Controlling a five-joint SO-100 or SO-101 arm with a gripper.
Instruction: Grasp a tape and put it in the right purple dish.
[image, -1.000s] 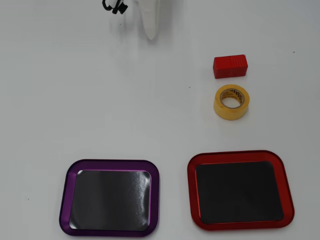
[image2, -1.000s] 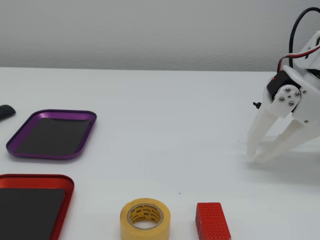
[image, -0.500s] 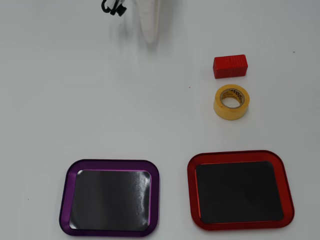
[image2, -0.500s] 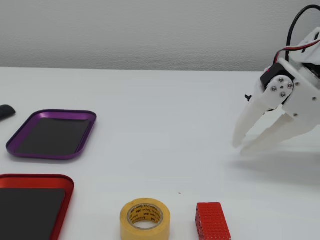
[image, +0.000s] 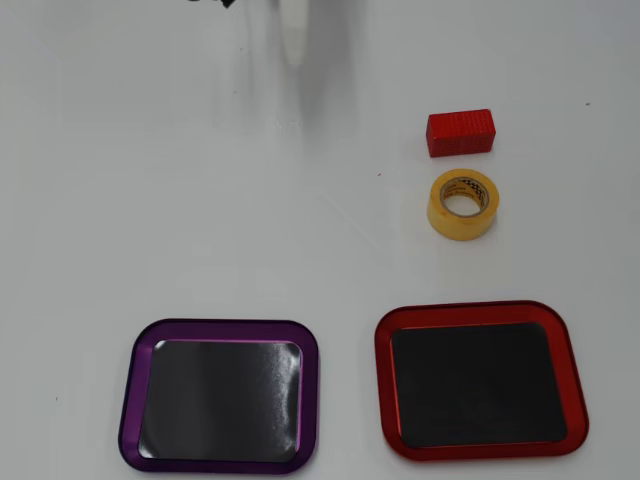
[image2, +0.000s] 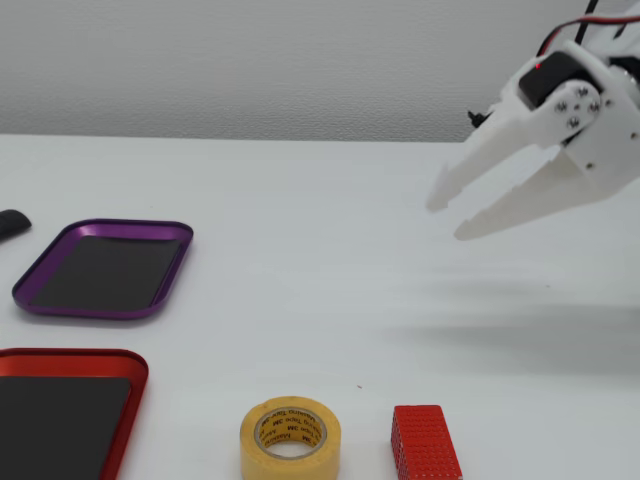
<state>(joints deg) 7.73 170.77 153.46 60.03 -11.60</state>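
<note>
Gripper (image2: 448, 220) apart, empty | tape (image: 463, 203) yellow roll, tan printed core, flat

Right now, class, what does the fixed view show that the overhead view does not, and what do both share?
Only the fixed view shows the whole white gripper, open in the air, and a dark thing at the left edge. Only the overhead view shows the red dish complete. Both show the tape, red block and purple dish.
</note>
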